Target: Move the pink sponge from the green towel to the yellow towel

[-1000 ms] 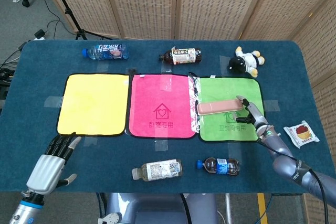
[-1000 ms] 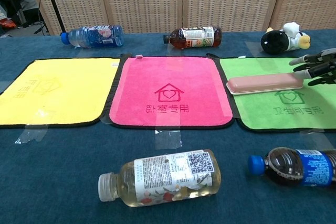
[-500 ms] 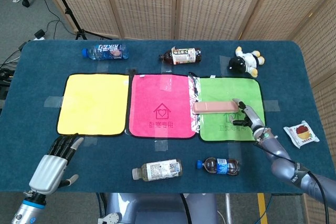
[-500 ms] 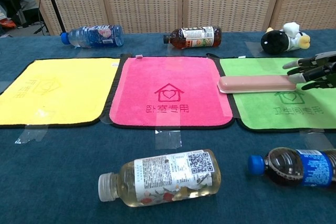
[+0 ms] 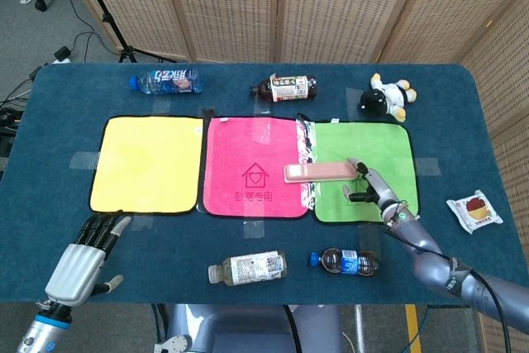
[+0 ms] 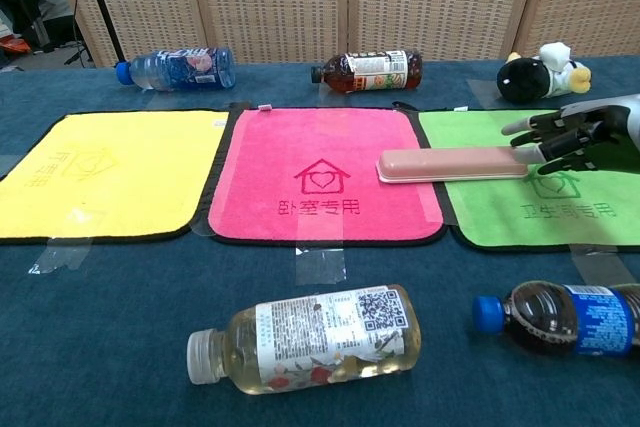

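The right hand grips the pink sponge by its right end, fingers closed around it, and holds the long flat block level above the seam where the pink towel meets the green towel; in the chest view the sponge's left end reaches over the pink towel's right edge while its right end sits over the green one. The yellow towel lies flat at the far left of the row, well apart from the sponge. The left hand hovers at the near-left corner of the blue bench, its fingers extended and holding nothing. Along the far edge lie a clear water bottle, a dark tea bottle and a black-and-white plush toy. Near the front edge lie a pale-drink bottle and a dark-drink bottle with a blue cap, both on their sides. A small snack packet lies at the right of the bench.
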`<action>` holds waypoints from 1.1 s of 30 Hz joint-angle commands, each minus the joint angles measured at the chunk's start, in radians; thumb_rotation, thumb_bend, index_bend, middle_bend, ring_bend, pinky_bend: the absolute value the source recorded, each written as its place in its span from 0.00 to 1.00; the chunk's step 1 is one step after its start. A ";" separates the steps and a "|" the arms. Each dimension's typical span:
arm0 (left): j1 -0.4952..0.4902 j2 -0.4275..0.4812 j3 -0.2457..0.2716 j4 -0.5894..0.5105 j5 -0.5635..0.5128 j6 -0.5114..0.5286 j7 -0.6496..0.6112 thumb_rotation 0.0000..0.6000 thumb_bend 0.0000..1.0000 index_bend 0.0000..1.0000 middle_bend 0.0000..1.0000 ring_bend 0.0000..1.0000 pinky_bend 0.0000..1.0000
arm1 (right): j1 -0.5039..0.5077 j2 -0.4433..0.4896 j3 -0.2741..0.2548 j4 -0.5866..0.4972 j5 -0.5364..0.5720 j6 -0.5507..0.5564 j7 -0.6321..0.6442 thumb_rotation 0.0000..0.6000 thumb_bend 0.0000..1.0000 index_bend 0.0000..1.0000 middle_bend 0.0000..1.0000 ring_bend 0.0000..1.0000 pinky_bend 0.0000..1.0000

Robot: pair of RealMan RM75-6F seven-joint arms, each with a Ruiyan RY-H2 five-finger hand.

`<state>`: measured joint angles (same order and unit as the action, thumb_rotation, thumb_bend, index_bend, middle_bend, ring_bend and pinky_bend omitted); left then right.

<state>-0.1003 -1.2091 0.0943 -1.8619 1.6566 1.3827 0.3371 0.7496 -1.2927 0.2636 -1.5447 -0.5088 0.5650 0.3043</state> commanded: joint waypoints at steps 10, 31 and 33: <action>-0.003 -0.002 0.002 0.003 -0.004 -0.008 -0.006 1.00 0.13 0.00 0.00 0.00 0.02 | 0.029 -0.004 -0.009 -0.089 0.042 0.059 -0.040 1.00 0.57 0.00 0.00 0.00 0.00; -0.007 -0.001 0.001 0.009 -0.011 -0.011 -0.021 1.00 0.14 0.00 0.00 0.00 0.02 | 0.104 -0.099 -0.023 -0.170 0.101 0.140 -0.129 1.00 0.57 0.00 0.00 0.00 0.00; -0.007 -0.001 0.001 0.009 -0.012 -0.011 -0.022 1.00 0.14 0.00 0.00 0.00 0.02 | 0.112 -0.102 -0.020 -0.176 0.107 0.147 -0.138 1.00 0.57 0.00 0.00 0.00 0.00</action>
<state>-0.1071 -1.2103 0.0954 -1.8533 1.6448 1.3718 0.3156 0.8580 -1.3927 0.2418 -1.7179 -0.4045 0.7089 0.1699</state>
